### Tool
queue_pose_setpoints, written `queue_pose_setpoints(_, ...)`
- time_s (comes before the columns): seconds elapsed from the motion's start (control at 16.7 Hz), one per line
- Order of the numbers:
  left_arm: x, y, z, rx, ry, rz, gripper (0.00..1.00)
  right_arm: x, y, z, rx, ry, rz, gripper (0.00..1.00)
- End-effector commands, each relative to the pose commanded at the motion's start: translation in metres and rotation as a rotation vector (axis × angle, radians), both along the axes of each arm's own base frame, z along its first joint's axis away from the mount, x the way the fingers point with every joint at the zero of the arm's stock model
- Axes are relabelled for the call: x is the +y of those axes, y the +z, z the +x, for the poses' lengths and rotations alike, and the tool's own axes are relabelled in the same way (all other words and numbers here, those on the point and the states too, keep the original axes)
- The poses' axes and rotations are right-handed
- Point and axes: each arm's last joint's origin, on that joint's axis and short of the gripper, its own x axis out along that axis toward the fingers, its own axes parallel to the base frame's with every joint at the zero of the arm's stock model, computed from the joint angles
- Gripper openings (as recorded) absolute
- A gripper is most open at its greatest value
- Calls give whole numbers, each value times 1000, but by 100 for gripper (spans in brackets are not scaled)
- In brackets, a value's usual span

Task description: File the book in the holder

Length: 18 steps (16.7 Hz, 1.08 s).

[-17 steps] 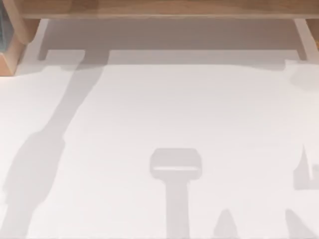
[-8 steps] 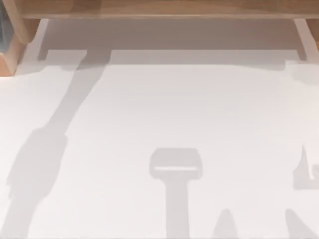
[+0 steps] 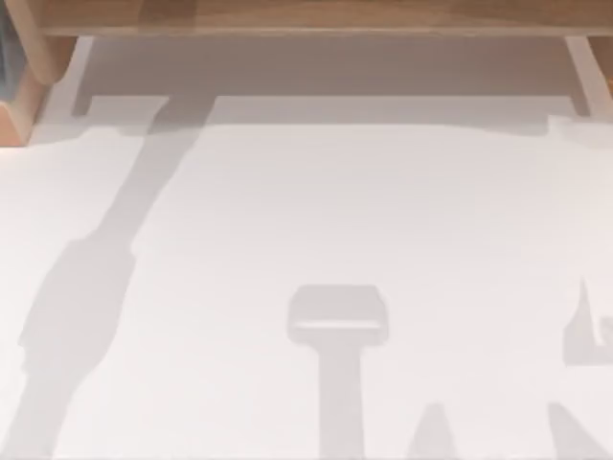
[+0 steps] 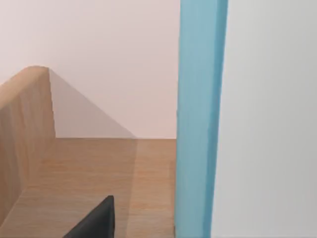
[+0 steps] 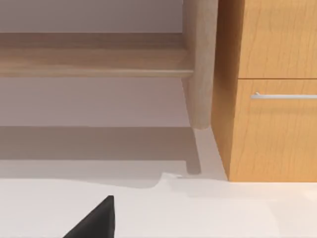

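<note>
blue book (image 4: 200, 119) stands upright beside the wooden holder (image 4: 29, 134); left pincer's grip cannot be told.

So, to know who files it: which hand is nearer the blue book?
Left. The left hand sits right beside the blue book at the wooden holder; the right hand is over the white table, facing a drawer cabinet.

A white table (image 3: 383, 220) carries soft grey shadows. A wooden shelf (image 3: 316, 17) spans its far edge. A wooden cabinet (image 5: 272, 99) with a metal drawer handle (image 5: 283, 95) stands beside it.
</note>
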Motion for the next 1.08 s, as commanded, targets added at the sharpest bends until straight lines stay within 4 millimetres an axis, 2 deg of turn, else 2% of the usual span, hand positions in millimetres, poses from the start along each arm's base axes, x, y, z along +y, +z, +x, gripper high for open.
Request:
queue_pose_setpoints(0.78, 0, 0, 0, 0, 0, 0, 2, 0, 0, 0, 0, 0, 0, 100)
queue_pose_setpoints(1.08, 0, 0, 0, 0, 0, 0, 0, 0, 0, 0, 0, 0, 0, 100)
